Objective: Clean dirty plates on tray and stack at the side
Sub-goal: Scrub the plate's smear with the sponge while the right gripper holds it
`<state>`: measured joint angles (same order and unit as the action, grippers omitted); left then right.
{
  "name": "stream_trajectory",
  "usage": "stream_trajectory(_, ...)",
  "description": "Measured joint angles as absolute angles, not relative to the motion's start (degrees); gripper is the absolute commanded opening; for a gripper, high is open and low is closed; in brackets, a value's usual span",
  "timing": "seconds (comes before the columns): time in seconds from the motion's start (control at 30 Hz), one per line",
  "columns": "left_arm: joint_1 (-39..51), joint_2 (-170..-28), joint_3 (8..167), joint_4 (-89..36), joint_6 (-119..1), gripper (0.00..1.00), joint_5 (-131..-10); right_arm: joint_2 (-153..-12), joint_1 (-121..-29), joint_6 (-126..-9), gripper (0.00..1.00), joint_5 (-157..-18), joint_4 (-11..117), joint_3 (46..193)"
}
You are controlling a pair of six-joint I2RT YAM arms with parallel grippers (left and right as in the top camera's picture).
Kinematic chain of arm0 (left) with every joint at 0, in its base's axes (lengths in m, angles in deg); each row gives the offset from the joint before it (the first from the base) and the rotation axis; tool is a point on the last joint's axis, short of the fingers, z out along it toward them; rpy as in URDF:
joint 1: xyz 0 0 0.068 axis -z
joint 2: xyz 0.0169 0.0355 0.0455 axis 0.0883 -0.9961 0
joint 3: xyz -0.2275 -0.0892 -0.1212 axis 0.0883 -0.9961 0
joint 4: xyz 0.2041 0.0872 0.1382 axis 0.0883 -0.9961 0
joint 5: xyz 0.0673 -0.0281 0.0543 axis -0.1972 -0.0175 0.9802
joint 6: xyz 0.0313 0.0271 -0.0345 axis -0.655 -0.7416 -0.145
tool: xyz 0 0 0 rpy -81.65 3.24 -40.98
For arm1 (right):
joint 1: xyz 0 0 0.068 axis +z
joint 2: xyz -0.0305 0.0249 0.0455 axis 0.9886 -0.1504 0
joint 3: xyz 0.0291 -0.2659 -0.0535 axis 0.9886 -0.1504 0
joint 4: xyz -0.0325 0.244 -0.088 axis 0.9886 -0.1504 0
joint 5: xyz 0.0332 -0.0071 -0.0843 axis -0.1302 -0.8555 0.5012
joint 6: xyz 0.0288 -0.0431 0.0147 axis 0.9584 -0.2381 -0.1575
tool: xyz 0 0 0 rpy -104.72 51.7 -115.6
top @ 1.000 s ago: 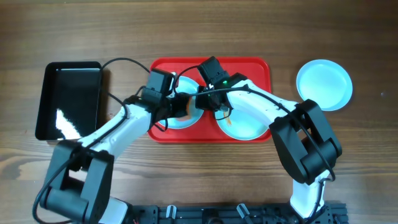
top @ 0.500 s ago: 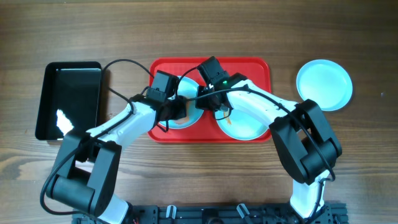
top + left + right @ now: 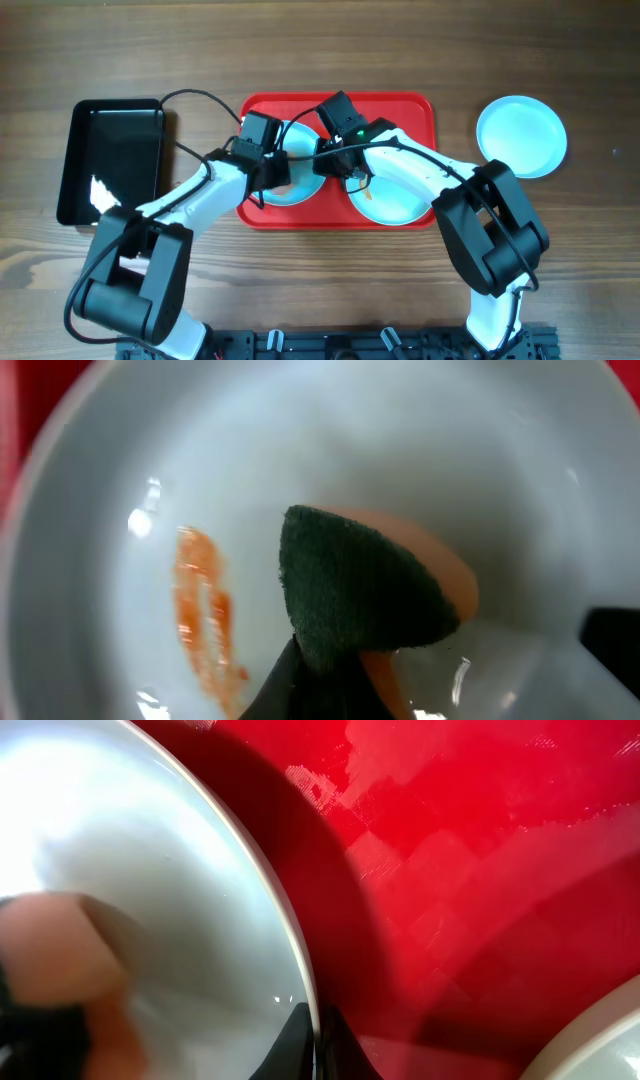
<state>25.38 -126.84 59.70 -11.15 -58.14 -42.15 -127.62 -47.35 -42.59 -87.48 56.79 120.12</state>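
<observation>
Left plate (image 3: 298, 192) sits at the left end of the red tray (image 3: 410, 110). Second plate (image 3: 395, 205) is beside it on the tray, third plate (image 3: 521, 135) is off-tray on the wood table (image 3: 580, 250), right side.

Left gripper (image 3: 280, 172) is clamped on a sponge (image 3: 360, 590) (soft orange foam, dark green scouring face), pressed into the left plate's bowl next to an orange smear (image 3: 205, 625). Right gripper (image 3: 313, 1038) is pinched tight on that plate's rim, right edge.

Plates look rigid, glossy, shallow and thin-rimmed. Probably light and slick, so I'd expect them to skate on the smooth plastic tray without the rim pinch. Rim is the only real grab point: lift by the edge, set down flat.

Glossy black tray (image 3: 110, 160) is at far left.
</observation>
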Motion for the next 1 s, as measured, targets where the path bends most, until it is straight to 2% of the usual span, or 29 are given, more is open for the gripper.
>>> stream_trajectory(0.3, 22.26, -127.22, 59.72, -9.16, -62.27, 0.04, -35.29, -127.62, -47.31, -42.59, 0.04, -87.37, 56.79, 120.12)
stream_trajectory(0.57, 21.91, -127.19, 59.57, -7.76, -63.65, 0.04, -33.87, -127.62, -47.31, -42.59, 0.04, -87.37, 56.79, 120.12)
stream_trajectory(1.0, 20.38, -120.37, 58.67, -7.74, -62.23, 0.04, -52.47, -127.62, -47.31, -42.59, 0.04, -87.20, 56.86, 120.12)
